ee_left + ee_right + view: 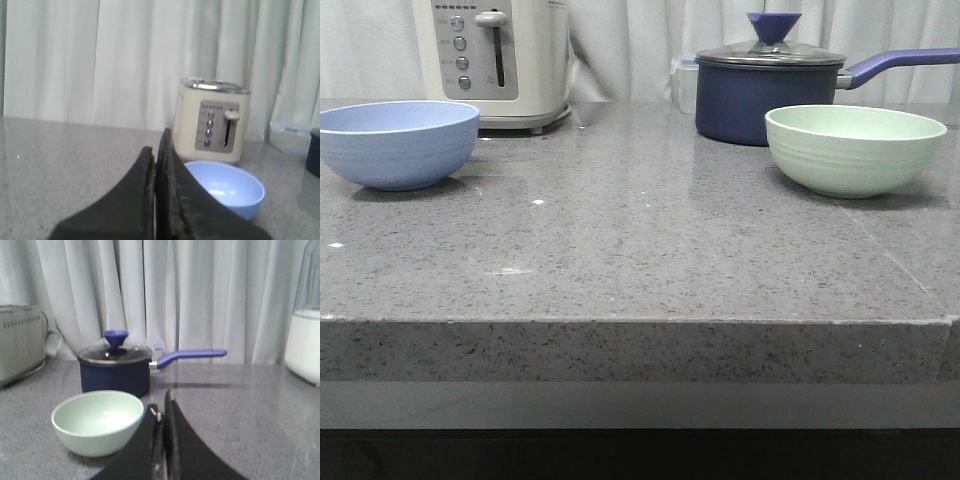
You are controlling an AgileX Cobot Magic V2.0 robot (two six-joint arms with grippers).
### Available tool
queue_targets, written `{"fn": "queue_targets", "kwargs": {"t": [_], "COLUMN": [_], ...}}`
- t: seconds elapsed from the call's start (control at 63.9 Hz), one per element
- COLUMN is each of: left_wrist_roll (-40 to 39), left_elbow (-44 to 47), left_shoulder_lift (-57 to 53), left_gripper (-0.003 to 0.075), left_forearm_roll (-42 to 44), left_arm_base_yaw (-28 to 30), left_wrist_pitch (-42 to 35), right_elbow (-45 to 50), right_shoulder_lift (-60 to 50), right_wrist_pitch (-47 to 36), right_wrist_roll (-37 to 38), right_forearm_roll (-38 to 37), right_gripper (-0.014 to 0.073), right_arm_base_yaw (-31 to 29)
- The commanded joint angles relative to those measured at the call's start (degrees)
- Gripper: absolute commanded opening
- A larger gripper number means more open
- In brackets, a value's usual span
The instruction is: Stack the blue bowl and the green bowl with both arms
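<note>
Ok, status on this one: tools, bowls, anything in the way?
Left tool shut, empty. Right tool shut, empty. Blue bowl left, green bowl right, apart, unstacked. Countertop between them bare; saucepan behind green bowl.

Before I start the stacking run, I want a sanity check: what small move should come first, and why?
Probably open the left gripper and ease it toward the blue bowl. Its jaws look shut and empty, the bowl sits just ahead of it, and the green bowl rests apart across the counter, with the right gripper also shut.
</note>
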Motion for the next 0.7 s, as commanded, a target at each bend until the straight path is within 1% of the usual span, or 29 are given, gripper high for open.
{"fn": "queue_targets", "kwargs": {"t": [0.0, 0.172, 0.329, 0.438, 0.689], "left_wrist_roll": [-0.25, 1.31, 1.31, 1.31, 1.31], "left_elbow": [-8.26, -20.56, -27.78, -29.67, -29.23], "left_shoulder_lift": [2.78, 10.66, 17.95, 22.17, 29.01], "left_gripper": [-0.0020, -0.0020, -0.0020, -0.0020, -0.0020], "left_forearm_roll": [-0.24, -0.24, -0.49, -0.49, -0.49], "left_arm_base_yaw": [0.13, 0.13, 0.13, 0.13, 0.13], "left_wrist_pitch": [1.31, 11.81, 17.69, 18.93, 19.20], "right_elbow": [-7.71, -20.02, -27.58, -29.72, -29.72], "right_shoulder_lift": [1.26, 8.39, 16.82, 22.87, 32.97], "right_wrist_pitch": [2.23, 13.35, 21.22, 24.42, 25.73], "right_wrist_roll": [-0.48, -0.48, -0.48, -0.48, -0.48], "right_forearm_roll": [-0.77, -3.92, -4.06, -4.06, -4.06], "right_gripper": [-0.0054, -0.0054, -0.0054, -0.0054, -0.0054], "right_arm_base_yaw": [-0.29, -0.29, -0.29, -0.29, -0.29]}}
